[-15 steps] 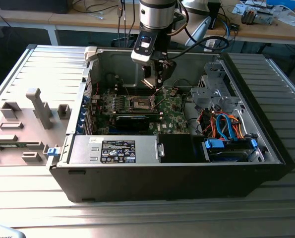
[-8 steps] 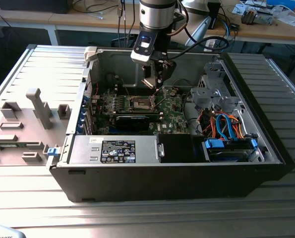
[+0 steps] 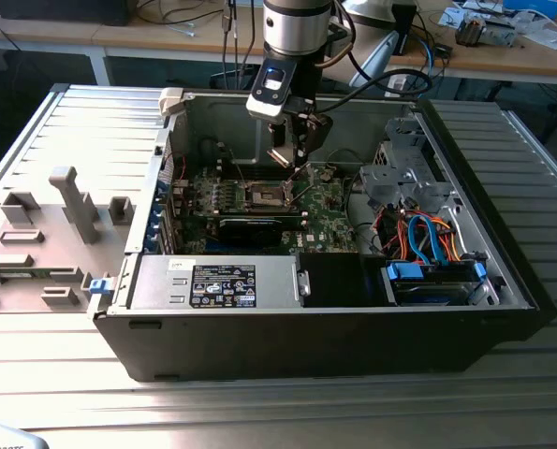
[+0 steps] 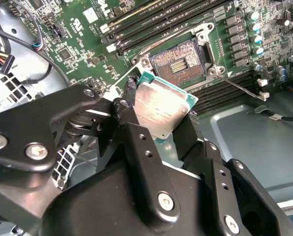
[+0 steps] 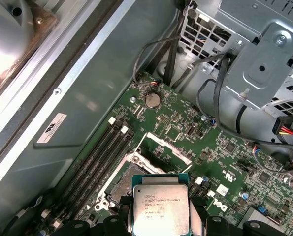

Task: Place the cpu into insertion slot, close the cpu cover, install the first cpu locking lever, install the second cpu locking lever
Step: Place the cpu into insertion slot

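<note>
cpu (image 4: 163, 109) pinched in the gripper (image 4: 161, 101), poised over the bare insertion slot (image 4: 178, 61)

the fingers (image 4: 124, 115) are clenched on two opposite edges of the chip, probably so its silver top and underside are left free and it can go down flat onto the contacts; the chip hangs clear of the slot, which lies just beyond the fingertips and a little below them; the slot's brownish contact field is uncovered; the cpu cover (image 5: 166, 146) appears swung up on the socket's near side, beside the tool, and a locking lever (image 4: 242, 87) stands free beside the socket, so nothing seems to block the way down; in the exterior view the arm reaches steeply down into the open computer case (image 3: 334, 337), wrist near vertical, fingertips close above the motherboard (image 3: 329, 224)
</note>
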Controlling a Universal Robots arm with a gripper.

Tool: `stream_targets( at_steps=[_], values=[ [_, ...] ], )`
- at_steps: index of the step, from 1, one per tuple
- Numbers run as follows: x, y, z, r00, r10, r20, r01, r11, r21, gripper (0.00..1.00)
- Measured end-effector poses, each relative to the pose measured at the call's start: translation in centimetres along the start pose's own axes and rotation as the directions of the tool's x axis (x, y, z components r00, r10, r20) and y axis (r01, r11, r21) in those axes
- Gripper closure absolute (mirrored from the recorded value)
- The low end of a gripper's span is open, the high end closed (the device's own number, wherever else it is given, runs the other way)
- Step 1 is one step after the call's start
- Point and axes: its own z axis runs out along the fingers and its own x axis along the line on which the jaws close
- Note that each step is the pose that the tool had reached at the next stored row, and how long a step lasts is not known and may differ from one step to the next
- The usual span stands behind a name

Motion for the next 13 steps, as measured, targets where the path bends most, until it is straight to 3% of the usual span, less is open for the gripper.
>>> stream_targets(
  at_steps=[13],
  values=[
    [0.00,0.00,0.03,0.9999,0.012,0.0008,-0.012,0.9999,-0.0002,0.45]
  ],
)
